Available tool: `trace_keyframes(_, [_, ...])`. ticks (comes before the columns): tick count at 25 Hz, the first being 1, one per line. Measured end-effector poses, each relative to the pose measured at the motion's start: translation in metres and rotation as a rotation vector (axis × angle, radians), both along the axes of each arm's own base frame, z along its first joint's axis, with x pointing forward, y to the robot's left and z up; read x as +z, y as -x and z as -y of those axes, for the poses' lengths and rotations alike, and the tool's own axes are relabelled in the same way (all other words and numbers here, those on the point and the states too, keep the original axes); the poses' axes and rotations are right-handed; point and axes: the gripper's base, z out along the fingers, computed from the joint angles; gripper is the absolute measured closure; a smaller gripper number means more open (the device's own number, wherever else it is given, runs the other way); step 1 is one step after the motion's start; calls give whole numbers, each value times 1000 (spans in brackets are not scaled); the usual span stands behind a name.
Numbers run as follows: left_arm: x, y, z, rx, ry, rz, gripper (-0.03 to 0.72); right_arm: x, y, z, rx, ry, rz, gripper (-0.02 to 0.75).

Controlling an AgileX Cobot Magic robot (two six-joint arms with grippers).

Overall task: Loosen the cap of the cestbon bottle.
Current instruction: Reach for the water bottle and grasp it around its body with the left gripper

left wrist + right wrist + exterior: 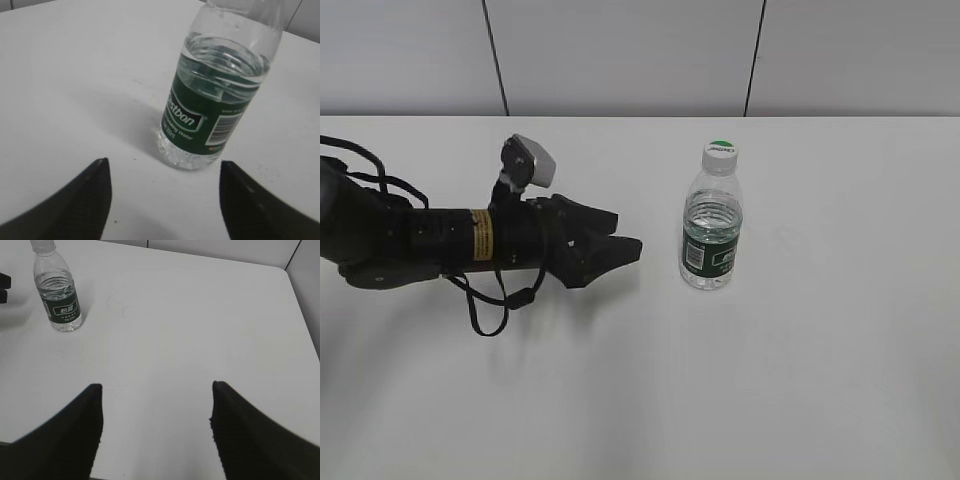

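The cestbon bottle (711, 235) stands upright on the white table, clear and ribbed, with a dark green label band. Its white cap (720, 153) with a green top patch is on the neck. My left gripper (625, 238) is open and empty, low over the table a short way left of the bottle. In the left wrist view the bottle (210, 120) stands just beyond the open jaws (162, 167); the cap is cut off at the top. My right gripper (155, 390) is open and empty, far from the bottle (59, 295), and out of the exterior view.
The white table (800, 380) ends at a grey panelled wall (620, 50) behind. The left arm's black body and cables (420, 240) lie along the table's left side. The table's right edge (300, 315) shows in the right wrist view.
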Motion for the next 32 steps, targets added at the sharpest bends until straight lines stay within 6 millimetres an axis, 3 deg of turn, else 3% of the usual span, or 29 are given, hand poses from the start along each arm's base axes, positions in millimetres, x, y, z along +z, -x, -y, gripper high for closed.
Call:
trace_keyframes(9, [1, 5, 6, -43, 22, 7, 166, 0, 0, 0, 0, 0, 0, 222])
trace_keyframes(17, [-3, 2, 13, -49, 104, 10, 8, 0, 0, 0, 0, 0, 0, 222])
trace_keyframes(22, [-18, -2, 23, -77, 113, 1, -1, 0, 0, 0, 0, 0, 0, 222])
trace_keyframes(32, [-29, -11, 54, -142, 138, 39, -3, 0, 0, 0, 0, 0, 0, 222])
